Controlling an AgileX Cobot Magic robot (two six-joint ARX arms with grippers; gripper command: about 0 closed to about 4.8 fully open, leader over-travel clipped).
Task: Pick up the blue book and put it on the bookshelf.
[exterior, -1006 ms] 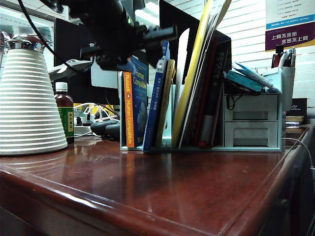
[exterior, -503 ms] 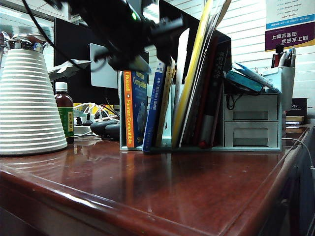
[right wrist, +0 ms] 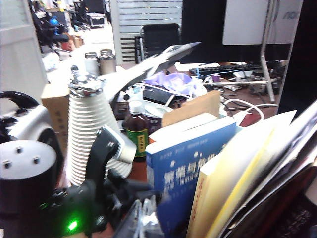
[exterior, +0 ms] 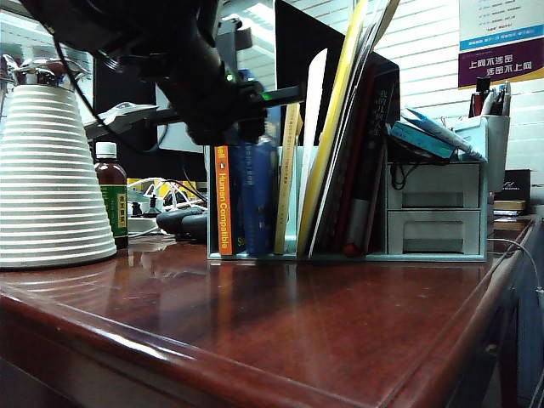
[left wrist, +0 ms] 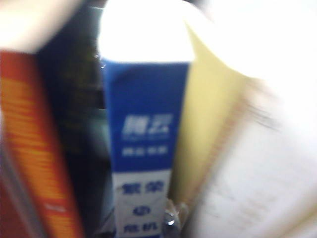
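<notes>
Left arm [exterior: 195, 81] low over blue book [left wrist: 143, 144], bookshelf [exterior: 297, 183].

Glossy polished wooden table [exterior: 280, 340]; blue book [left wrist: 143, 148] spine seemingly smooth, glossy paper.

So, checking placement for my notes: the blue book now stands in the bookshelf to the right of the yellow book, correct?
Not quite: the blue book stands in the bookshelf left of the yellow book, beside the orange-spined one. The exterior view shows it.

The blue book [left wrist: 143, 148] stands upright in the bookshelf [exterior: 297, 183], spine outward with white title text. Neighbouring books flank it closely on both sides.
</notes>
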